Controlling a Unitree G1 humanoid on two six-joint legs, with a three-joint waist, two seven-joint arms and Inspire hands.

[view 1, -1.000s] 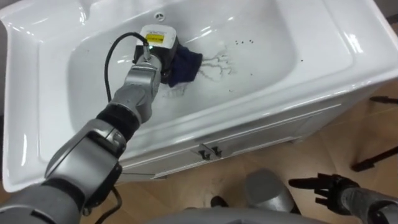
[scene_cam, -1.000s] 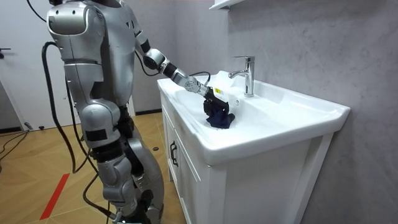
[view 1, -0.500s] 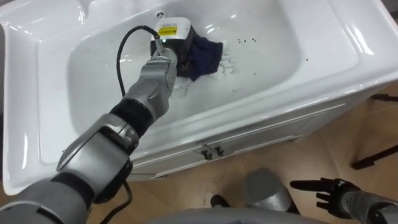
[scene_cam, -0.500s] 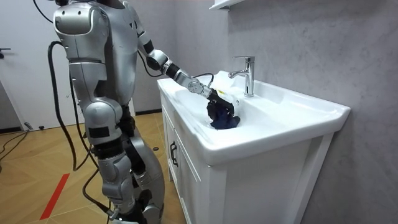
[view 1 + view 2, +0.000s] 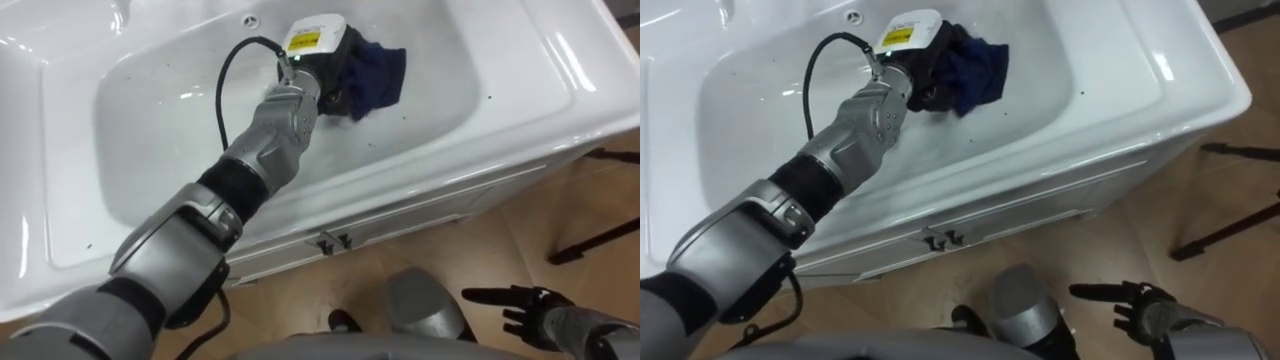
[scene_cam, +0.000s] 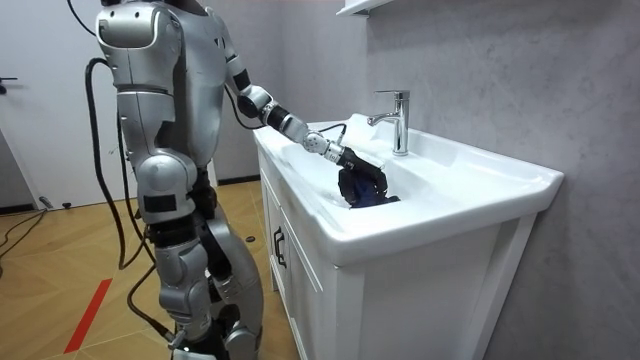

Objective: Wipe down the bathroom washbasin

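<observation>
A: Shifted over the last second, toward the robot's right along the basin (image 5: 150, 130) bottom: left robot hand (image 5: 332, 88) and dark blue cloth (image 5: 381, 68).

B: Grip?

A: Clamped on the cloth, fingers curled into the bunched fabric.

B: Cloth position?

A: Down on the basin bottom, around the middle, bulging out just right of the hand. Wrist and forearm stretched in from the near left rim.

B: Dirt?

A: A few dark specks (image 5: 489, 98) on the right slope, apart from the cloth.

B: Other arm?

A: Right robot hand (image 5: 522, 304) low, in front of the cabinet (image 5: 420, 215), over the wooden floor (image 5: 600, 210). Fingers straight and spread, holding nothing.

B: Stance, from the room view?

A: Upright at the counter front, left arm reaching into the bowl, hand short of the tap (image 6: 398, 118).
</observation>
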